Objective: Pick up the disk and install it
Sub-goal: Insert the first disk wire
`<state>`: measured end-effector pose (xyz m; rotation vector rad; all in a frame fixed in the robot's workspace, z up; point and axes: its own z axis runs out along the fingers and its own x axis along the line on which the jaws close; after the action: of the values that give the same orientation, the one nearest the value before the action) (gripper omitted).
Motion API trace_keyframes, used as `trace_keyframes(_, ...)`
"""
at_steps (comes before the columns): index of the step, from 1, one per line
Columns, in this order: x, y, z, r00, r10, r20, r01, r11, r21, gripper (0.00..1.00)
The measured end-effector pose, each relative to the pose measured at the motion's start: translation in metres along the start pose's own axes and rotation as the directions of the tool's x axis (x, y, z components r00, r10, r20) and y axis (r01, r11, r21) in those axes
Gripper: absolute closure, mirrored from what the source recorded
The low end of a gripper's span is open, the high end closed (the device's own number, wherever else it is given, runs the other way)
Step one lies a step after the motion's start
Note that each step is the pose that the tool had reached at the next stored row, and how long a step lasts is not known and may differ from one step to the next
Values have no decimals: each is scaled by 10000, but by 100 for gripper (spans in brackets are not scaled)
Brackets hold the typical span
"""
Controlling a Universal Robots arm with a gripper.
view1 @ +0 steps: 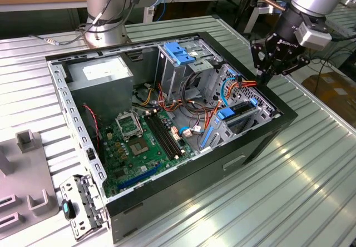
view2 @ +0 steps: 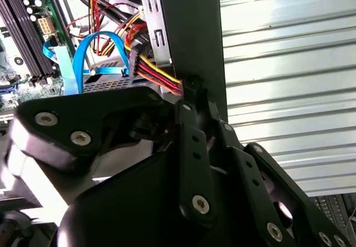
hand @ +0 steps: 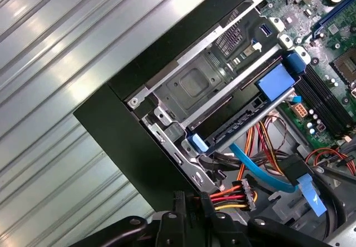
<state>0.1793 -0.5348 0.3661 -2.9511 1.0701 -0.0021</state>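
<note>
The open computer case (view1: 267, 133) lies on its side on the ribbed metal table. In the drive cage at the case's end on the exterior view's right sits the disk (view1: 240, 110), dark and flat, with its blue end tab (hand: 271, 83) facing the motherboard. Blue data cable and coloured power wires (hand: 236, 194) run to that bay. My gripper (view1: 266, 72) hangs just above the case's far right rim, over the cage. Its fingers are still slightly open, closing on the power plug's wires. In both wrist views its fingertips (view2: 189, 91) sit close to the black case wall and the power plug.
The tall drive cage with a blue latch (view1: 179, 52) stands mid-case, the grey power-supply box (view1: 103, 72) at the back left, and the motherboard (view1: 139, 141) on the floor. A detached metal bracket (view1: 83, 202) and grey fixtures (view1: 25, 174) lie left of the case.
</note>
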Motion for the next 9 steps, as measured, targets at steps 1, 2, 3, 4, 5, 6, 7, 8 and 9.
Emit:
trace_keyframes(1,1,-1,-5,10000,0,3,0,10000,2,82)
trace_keyframes(2,1,-1,-20,10000,1,8,-1,10000,6,82)
trace_keyframes(3,1,-1,-43,10000,2,10,-2,10000,8,83)
trace_keyframes(4,2,-1,-71,10000,14,11,-14,10000,8,83)
trace_keyframes(5,2,-1,-75,10000,58,13,-58,10000,10,83)
trace_keyframes(6,2,-1,-74,9999,149,16,-149,9999,13,83)
trace_keyframes(7,2,-1,-74,9997,255,16,-255,9997,13,83)
trace_keyframes(8,2,-1,-75,9993,379,14,-379,9993,13,83)
trace_keyframes(9,1,-1,-76,9989,474,14,-474,9989,12,83)
